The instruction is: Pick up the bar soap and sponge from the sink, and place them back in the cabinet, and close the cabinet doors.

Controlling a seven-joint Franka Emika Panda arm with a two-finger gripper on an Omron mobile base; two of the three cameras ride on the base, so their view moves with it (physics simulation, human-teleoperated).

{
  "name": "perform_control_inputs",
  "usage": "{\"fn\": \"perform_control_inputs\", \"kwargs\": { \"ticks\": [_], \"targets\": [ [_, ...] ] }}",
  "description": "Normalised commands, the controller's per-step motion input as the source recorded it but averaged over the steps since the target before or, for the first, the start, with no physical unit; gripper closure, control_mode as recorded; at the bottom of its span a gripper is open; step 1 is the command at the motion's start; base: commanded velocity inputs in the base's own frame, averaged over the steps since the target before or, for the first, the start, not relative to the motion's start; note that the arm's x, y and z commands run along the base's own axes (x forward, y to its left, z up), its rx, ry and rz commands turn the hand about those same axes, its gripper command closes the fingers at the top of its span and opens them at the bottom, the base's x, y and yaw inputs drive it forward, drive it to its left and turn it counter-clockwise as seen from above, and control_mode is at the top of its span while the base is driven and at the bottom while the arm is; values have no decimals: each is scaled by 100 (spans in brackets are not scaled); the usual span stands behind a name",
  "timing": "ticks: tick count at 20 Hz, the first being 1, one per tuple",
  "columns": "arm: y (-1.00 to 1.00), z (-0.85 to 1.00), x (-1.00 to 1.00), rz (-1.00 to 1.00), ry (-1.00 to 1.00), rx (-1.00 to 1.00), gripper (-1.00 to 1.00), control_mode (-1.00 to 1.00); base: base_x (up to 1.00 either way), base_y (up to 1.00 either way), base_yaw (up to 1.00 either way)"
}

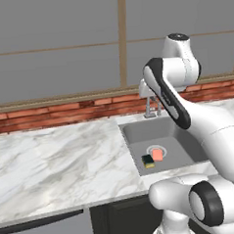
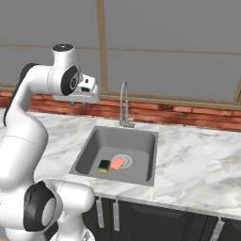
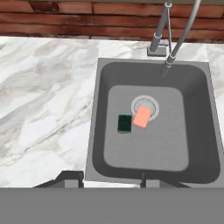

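Risk: soap (image 3: 141, 117) and sponge (image 3: 124, 124) lie touching, mid-floor of sink (image 3: 153, 70), soap partly over the drain (image 3: 145, 106). Closing on one likely nudges or drags the other. Sponge lies green face up, left of soap. Faucet (image 3: 162, 30) rises at far rim; a descent too far back may clip the spout. Gripper (image 3: 107, 178) high above near rim of sink, well apart from both items; fingertips (image 3: 72, 177) stand apart, partly open, holding nothing, touching nothing. Cabinet in sight.
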Motion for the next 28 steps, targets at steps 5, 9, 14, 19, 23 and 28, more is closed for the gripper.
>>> {"fn": "perform_control_inputs", "kwargs": {
  "ticks": [5,9,14,19,23,28],
  "targets": [
    [-15,0,0,0,0,0,-100,-100,0,0,0],
    [-31,-1,0,-1,0,2,-100,-100,0,0,0],
    [-46,-11,-2,-3,0,4,-100,-100,0,0,0],
    [-38,-14,-1,-7,0,2,-100,-100,0,0,0],
    [-31,-13,0,-9,0,1,-100,-100,0,0,0],
    [-31,-28,0,-5,0,0,-100,-100,0,0,0]
  ]
}}
